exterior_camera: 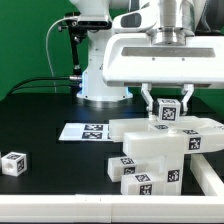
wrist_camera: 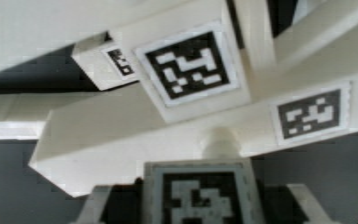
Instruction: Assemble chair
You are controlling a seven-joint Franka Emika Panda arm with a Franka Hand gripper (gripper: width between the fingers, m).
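My gripper (exterior_camera: 167, 104) hangs over the partly built chair (exterior_camera: 160, 148), a stack of white blocky parts with black-and-white tags at the exterior view's right. Its fingers are shut on a small white tagged part (exterior_camera: 168, 112) that sits at the top of the stack; I cannot tell whether that part is seated. In the wrist view the gripper (wrist_camera: 201, 202) holds this tagged part (wrist_camera: 201, 192) between its fingers (wrist_camera: 108, 198). Beyond it are the chair's white panels (wrist_camera: 123, 130), carrying a large tag (wrist_camera: 194, 65) and a smaller tag (wrist_camera: 309, 112).
The marker board (exterior_camera: 88, 131) lies flat on the black table behind the chair. A loose white tagged cube (exterior_camera: 12, 163) sits at the exterior view's far left. Another white part (exterior_camera: 210, 182) lies at the front right edge. The robot base (exterior_camera: 100, 80) stands at the back.
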